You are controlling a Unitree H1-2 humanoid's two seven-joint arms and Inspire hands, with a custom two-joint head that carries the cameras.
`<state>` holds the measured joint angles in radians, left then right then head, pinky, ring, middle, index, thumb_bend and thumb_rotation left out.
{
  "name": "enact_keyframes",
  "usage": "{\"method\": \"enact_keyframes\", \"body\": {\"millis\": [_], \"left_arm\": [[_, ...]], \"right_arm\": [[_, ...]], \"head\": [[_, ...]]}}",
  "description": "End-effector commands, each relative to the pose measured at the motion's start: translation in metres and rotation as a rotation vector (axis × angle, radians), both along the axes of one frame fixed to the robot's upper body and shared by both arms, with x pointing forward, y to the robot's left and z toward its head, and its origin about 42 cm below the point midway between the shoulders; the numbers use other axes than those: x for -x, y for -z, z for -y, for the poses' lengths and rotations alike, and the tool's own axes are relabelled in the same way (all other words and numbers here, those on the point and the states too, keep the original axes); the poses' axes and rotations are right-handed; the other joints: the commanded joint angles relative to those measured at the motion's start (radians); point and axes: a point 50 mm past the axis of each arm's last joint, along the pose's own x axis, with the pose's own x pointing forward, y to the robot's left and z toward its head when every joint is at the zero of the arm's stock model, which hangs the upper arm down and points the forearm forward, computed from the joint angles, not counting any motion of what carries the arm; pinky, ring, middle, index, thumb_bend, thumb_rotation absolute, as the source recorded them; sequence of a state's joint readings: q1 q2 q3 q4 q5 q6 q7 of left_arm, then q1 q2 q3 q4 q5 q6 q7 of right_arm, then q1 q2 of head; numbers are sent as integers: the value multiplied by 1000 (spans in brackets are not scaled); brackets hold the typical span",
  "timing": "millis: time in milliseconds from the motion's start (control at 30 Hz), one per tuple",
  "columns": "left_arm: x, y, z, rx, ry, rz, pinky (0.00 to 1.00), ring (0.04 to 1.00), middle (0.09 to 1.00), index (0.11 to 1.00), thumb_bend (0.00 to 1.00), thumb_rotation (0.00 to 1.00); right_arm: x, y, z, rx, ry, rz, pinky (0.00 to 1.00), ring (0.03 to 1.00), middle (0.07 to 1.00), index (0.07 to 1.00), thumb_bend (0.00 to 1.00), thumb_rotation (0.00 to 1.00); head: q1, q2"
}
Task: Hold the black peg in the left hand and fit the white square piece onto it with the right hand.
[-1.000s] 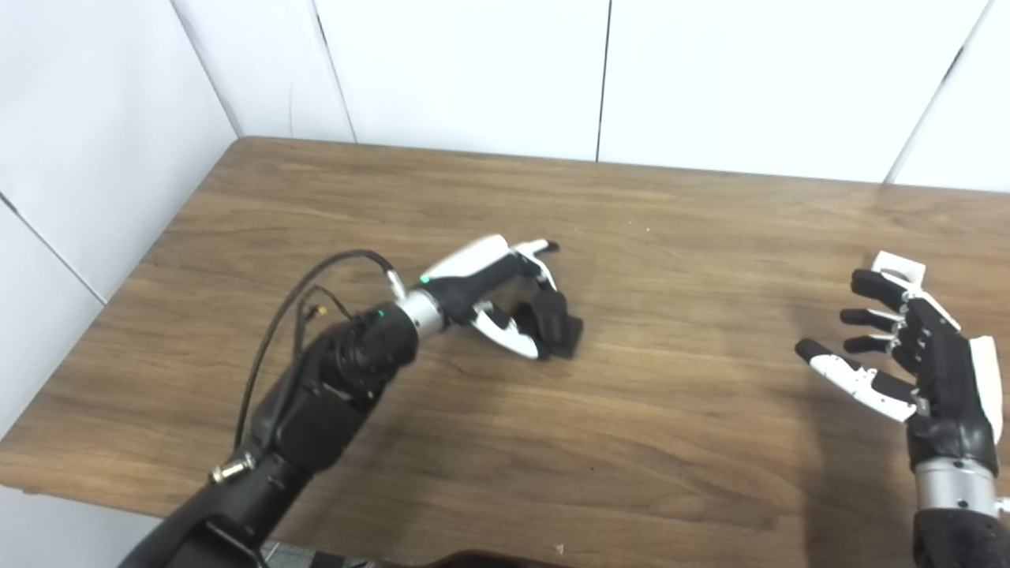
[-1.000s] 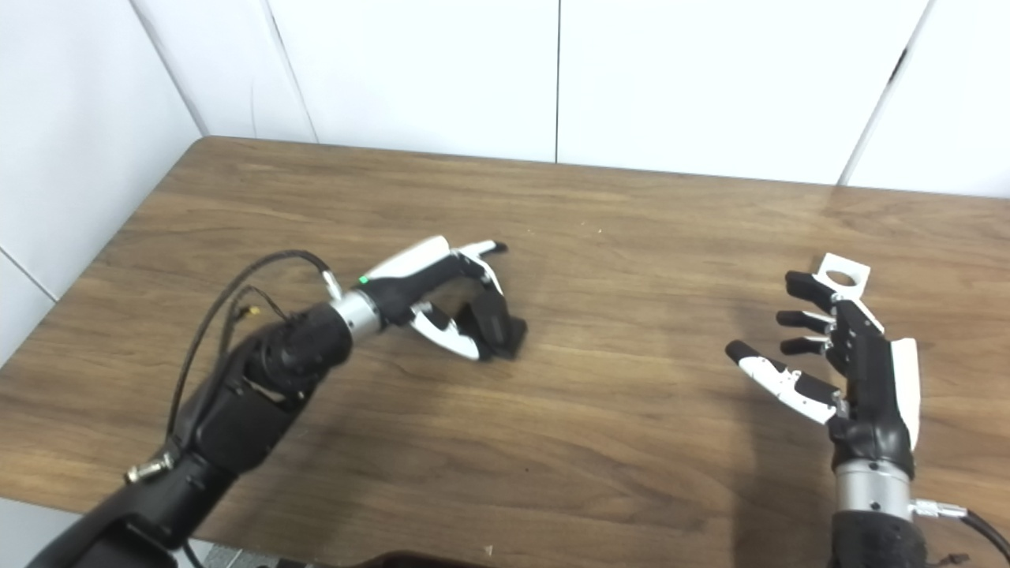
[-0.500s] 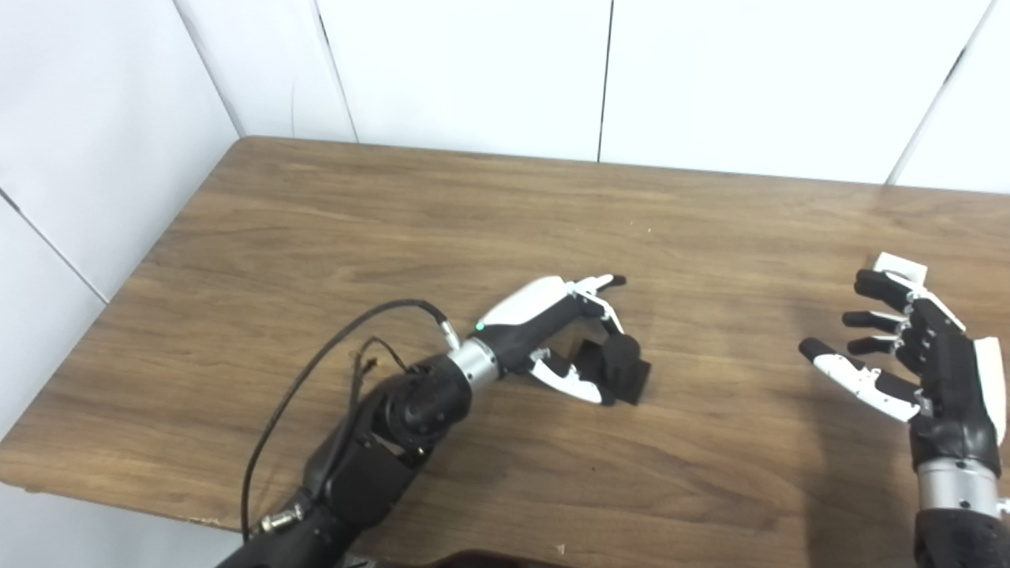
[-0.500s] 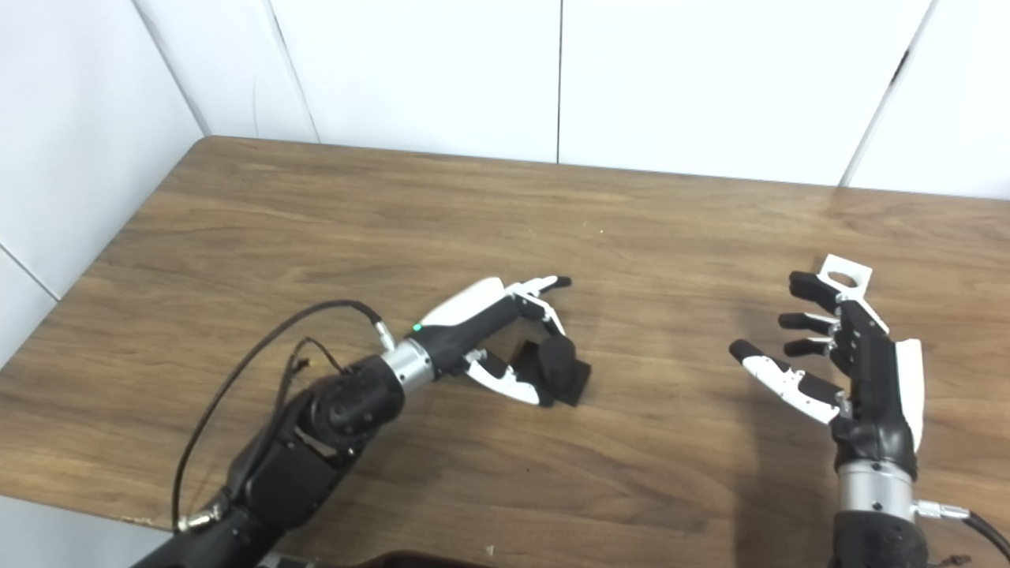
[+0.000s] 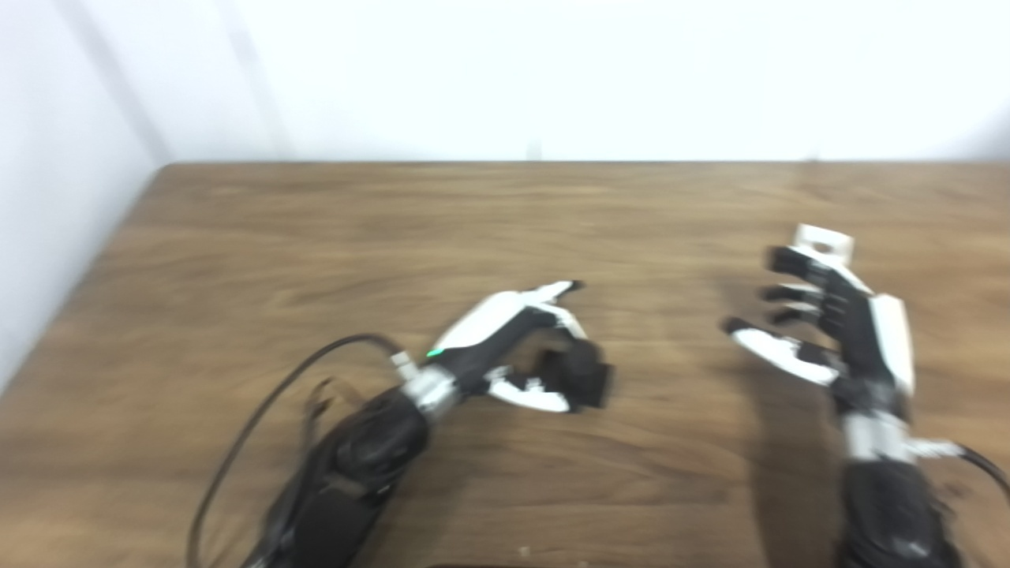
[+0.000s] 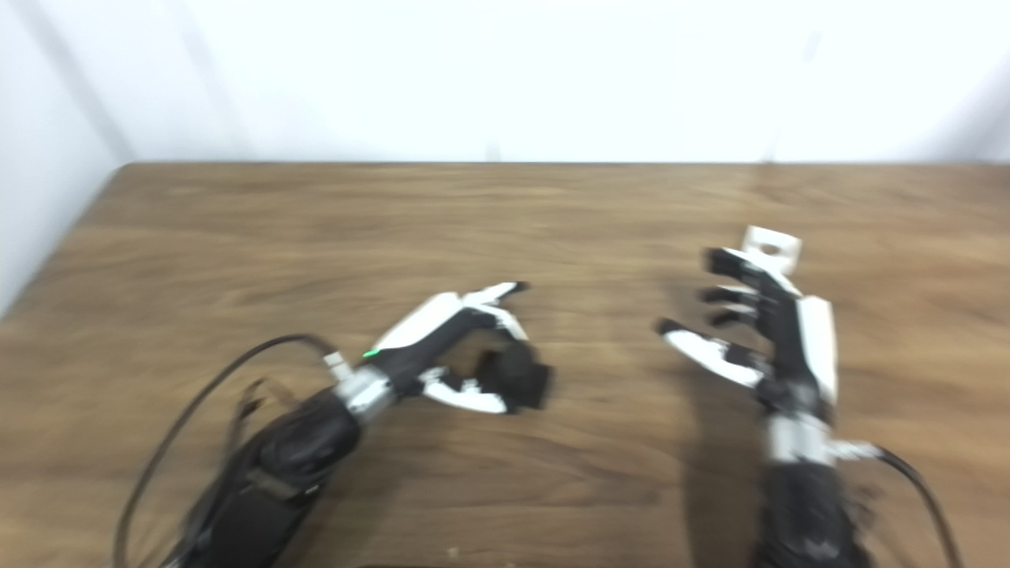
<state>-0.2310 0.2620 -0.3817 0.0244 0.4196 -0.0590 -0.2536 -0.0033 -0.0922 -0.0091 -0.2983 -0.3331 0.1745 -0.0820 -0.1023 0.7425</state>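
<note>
Both views are blurred. My left hand (image 5: pixel 521 347) is shut on the black peg (image 5: pixel 585 377), a short black cylinder on a square black base, held near the table's middle; it also shows in the right eye view (image 6: pixel 517 377). My right hand (image 5: pixel 828 323) is open with fingers spread, empty, above the table's right side. The white square piece (image 5: pixel 824 240) with a round hole lies flat on the table just beyond the right hand's fingertips; it shows in the right eye view too (image 6: pixel 772 243).
The wooden table (image 5: pixel 316 237) meets white walls at the back and left. A black cable (image 5: pixel 260 410) loops off my left forearm. The table's front edge is out of view below the picture.
The camera has moved, shifting and blurring the whole picture. My left hand keeps its hold on the peg, which was carried rightward earlier. The right hand stays open near the white piece.
</note>
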Motion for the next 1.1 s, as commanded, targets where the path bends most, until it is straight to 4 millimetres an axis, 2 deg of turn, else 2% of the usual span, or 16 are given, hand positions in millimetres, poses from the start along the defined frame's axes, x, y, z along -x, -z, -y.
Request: {"method": "enact_keyframes", "body": {"millis": [0,33,167,267,467,567,667,767,833,900,1067], "left_arm": [[6,5,-15,-55,27,-30,1000,1000,1000,492,520,79],[6,5,-19,-54,26,-30,1000,1000,1000,492,520,79],[7,4,-29,-48,26,-32,1000,1000,1000,492,521,76],[9,5,-34,-46,32,-32,1000,1000,998,491,521,74],[12,11,-40,-33,40,-47,979,1000,991,491,522,65],[13,12,-43,-36,36,-50,974,1000,986,491,522,63],[13,13,-45,-23,33,-51,966,1000,981,490,522,59],[14,15,-45,-25,36,-51,973,1000,977,490,521,58],[14,14,-44,-27,38,-55,984,1000,976,490,521,56],[15,14,-44,-26,39,-54,983,1000,975,490,521,55],[15,13,-43,-25,43,-49,971,1000,974,490,521,54]], "right_arm": [[-6,-15,-9,7,-18,101,507,640,767,734,620,154],[-7,-15,-12,11,-18,102,508,640,769,734,617,157],[-10,-15,-24,14,-16,99,506,643,779,742,618,174],[-12,-16,-32,18,-20,100,512,651,787,746,617,185],[-17,-19,-41,24,-34,110,499,651,790,753,612,181],[-23,-24,-40,60,-34,129,540,686,791,754,622,181],[-35,-33,-31,112,-15,158,565,678,771,755,636,204],[-50,-46,-15,244,10,186,564,676,775,755,637,221],[-60,-56,-1,338,19,197,626,746,798,757,639,199],[-70,-68,14,429,33,184,654,786,821,765,644,224],[-97,-99,50,662,77,145,663,825,865,768,671,272]], "head": [[-1,1],[-52,-6],[-175,-26],[-242,-45],[-336,-86],[-369,-105],[-388,-119],[-396,-128],[-395,-131],[-393,-131],[-389,-135]]}}
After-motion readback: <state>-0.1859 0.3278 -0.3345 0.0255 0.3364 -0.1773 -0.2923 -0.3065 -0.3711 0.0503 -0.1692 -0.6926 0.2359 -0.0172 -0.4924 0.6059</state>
